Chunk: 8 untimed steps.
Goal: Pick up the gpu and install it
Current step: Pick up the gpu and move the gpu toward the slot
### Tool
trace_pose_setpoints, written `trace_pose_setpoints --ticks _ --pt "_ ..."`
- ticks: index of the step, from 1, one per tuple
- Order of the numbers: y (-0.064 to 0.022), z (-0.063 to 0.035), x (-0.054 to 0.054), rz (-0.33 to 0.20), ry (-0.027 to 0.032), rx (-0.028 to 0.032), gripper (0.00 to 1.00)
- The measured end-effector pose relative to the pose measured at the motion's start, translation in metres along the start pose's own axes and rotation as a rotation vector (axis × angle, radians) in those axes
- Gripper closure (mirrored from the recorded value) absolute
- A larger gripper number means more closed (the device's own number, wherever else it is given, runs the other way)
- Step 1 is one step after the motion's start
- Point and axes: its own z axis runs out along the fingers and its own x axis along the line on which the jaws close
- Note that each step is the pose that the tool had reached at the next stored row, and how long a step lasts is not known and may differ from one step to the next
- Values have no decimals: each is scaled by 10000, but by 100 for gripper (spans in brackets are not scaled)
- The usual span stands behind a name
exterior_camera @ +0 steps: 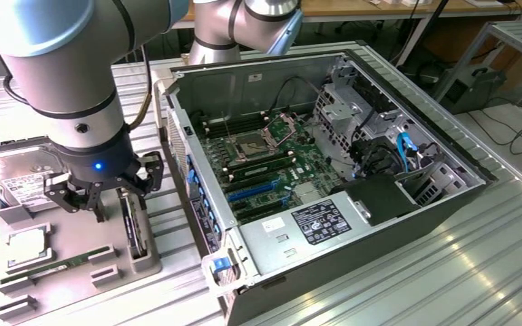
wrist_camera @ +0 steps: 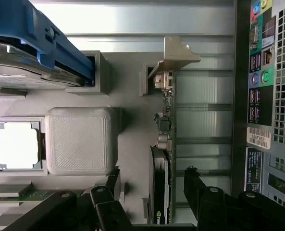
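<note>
One end effector [wrist_camera: 153, 173], jaws apart, astride the upright gpu [wrist_camera: 167, 115] in its holder [wrist_camera: 132, 125].

My gripper [wrist_camera: 154, 172] has its fingers spread, with a clear gap down each face of the gpu [wrist_camera: 164, 144]. In the exterior view the case [exterior_camera: 177, 129] wall crowds in at 3 o'clock (the tightest side). The hard drive [exterior_camera: 11, 180] stands at 9 o'clock.

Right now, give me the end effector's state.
The end effector is open, straddling the gpu in its holder, holding nothing.
</note>
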Motion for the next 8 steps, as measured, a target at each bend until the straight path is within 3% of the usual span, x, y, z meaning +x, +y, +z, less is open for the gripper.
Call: trace_pose_setpoints --ticks 8 --pt "-17 82 -23 113 2 39 35"
